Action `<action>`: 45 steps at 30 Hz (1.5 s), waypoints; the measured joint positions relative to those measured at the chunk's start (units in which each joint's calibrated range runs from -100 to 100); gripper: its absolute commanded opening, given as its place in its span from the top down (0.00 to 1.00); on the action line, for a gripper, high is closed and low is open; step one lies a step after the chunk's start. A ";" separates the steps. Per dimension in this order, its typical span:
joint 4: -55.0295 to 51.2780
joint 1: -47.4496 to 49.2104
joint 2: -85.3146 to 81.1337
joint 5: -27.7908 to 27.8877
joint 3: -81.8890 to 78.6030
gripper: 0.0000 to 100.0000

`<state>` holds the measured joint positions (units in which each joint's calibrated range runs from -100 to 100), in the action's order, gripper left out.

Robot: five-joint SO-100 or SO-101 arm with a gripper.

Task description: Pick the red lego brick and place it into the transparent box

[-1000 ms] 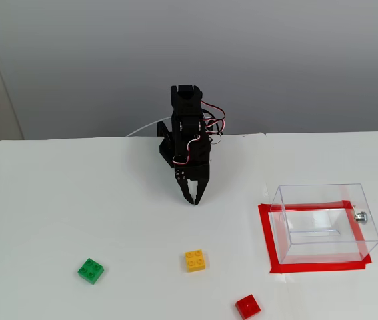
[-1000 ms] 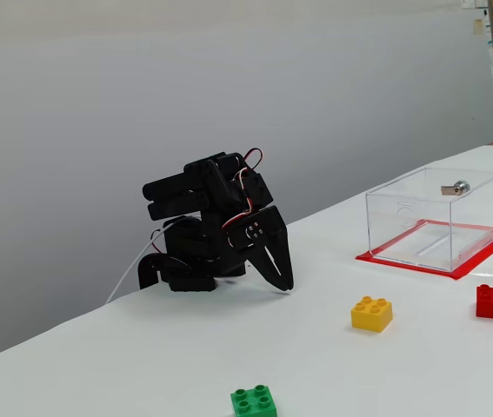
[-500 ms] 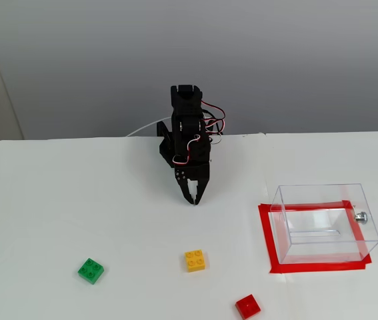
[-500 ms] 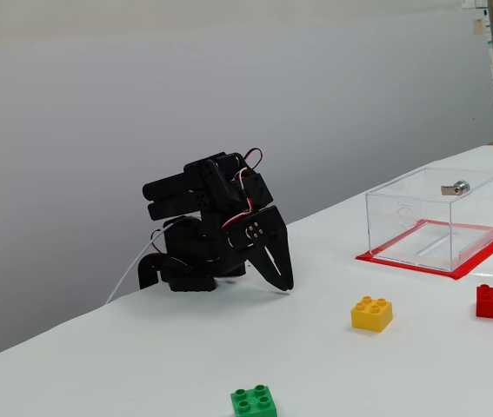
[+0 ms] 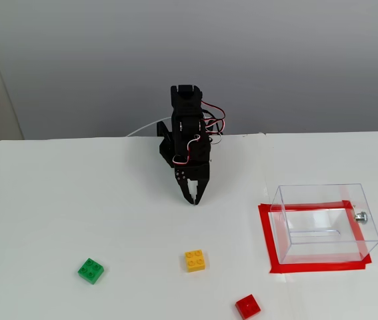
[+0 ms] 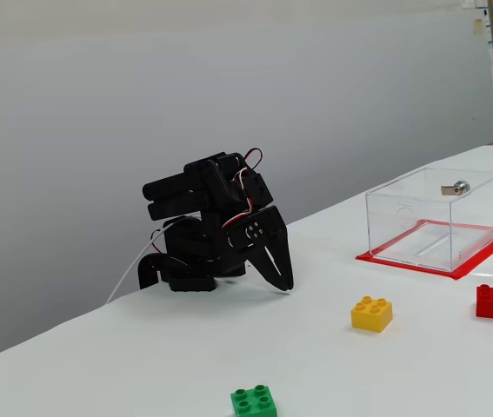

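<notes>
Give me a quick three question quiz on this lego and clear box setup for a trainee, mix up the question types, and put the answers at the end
1. True or false: the red lego brick already lies inside the transparent box.
2. In the fixed view from above, which brick lies nearest the gripper? A) green brick B) yellow brick C) red lego brick
3. Fill in: the transparent box stands on a ___ tape outline.

Key
1. False; it lies on the table, outside the box.
2. B
3. red
</notes>
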<state>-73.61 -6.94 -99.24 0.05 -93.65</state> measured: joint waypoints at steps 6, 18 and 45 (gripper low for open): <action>0.00 0.00 0.00 0.00 0.00 0.98; 0.00 0.00 0.00 0.00 0.00 0.98; 27.34 -0.43 53.78 0.15 40.42 0.98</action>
<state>-46.27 -7.37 -45.45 0.20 -53.22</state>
